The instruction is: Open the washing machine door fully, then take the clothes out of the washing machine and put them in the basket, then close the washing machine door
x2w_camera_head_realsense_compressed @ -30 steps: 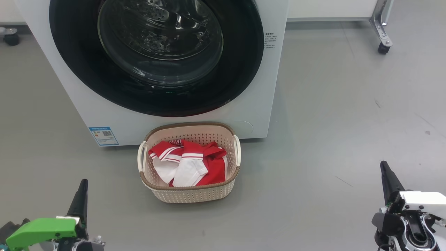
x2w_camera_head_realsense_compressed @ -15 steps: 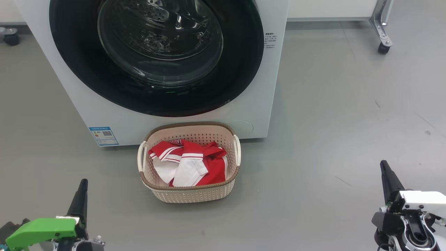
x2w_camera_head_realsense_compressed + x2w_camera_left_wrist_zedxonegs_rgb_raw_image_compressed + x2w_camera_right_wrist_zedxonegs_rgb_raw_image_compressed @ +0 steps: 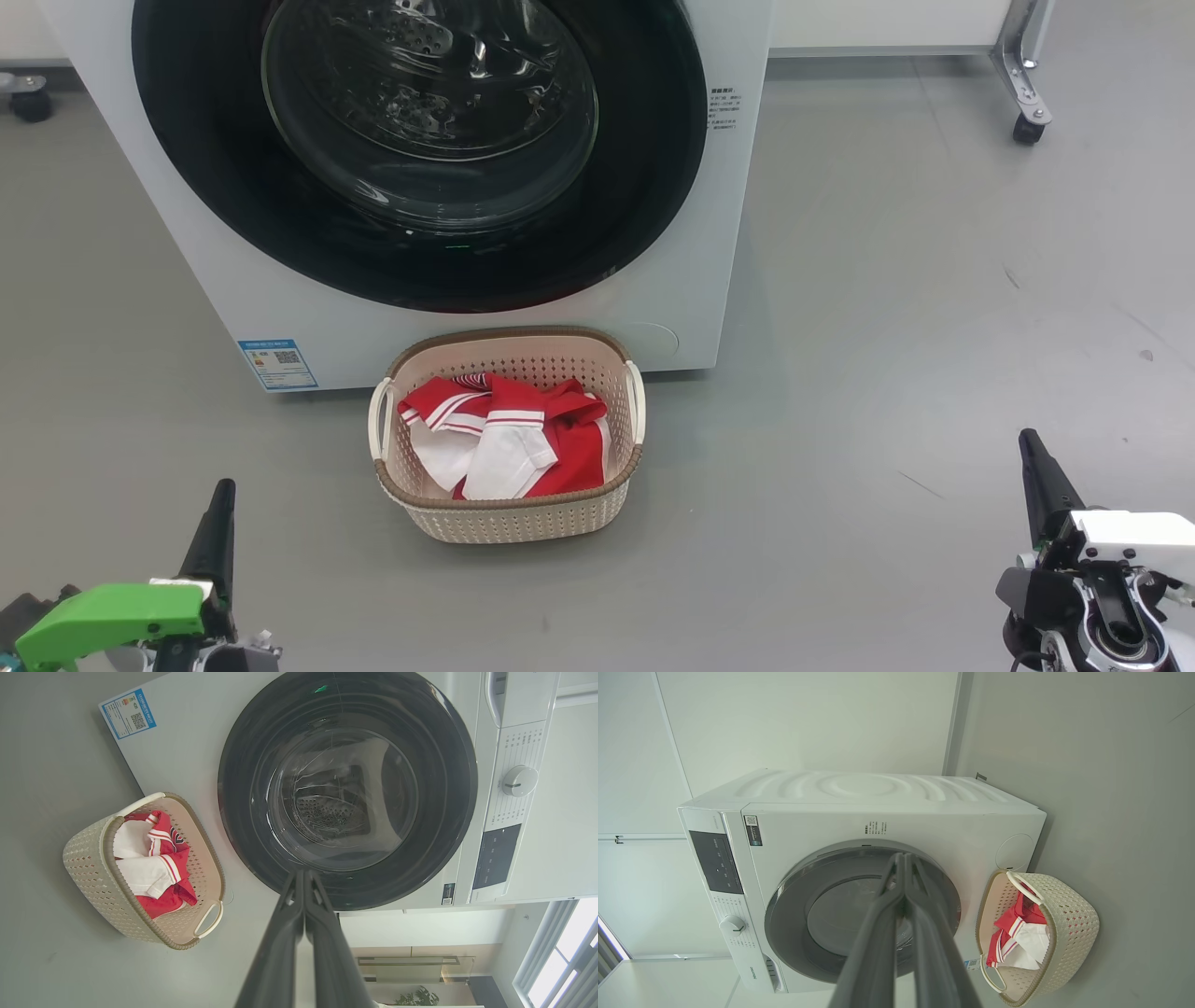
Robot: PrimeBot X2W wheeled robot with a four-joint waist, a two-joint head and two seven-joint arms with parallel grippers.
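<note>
Since the large round door [image 3: 429,103] with its glossy black rim and bulging clear glass bowl sits flush against the big white front-loading washing machine [image 3: 681,308], and the bright red-and-white soft garments [image 3: 509,439] lie heaped inside the small cream perforated plastic basket [image 3: 513,525] with its brown woven-look rim, the task looks finished to me. The basket stands on the grey floor [image 3: 887,373] just in front of the machine, below the door. The left gripper [image 3: 222,495] and the right gripper [image 3: 1030,443] hang low, well apart from the basket, each with its two dark fingers pressed together on nothing. The garments should handle as light and limp, draping and bunching, so a pinch on a raised fold atop the heap would suit. The door looks rigid and slick; I cannot tell where its handle lies.
</note>
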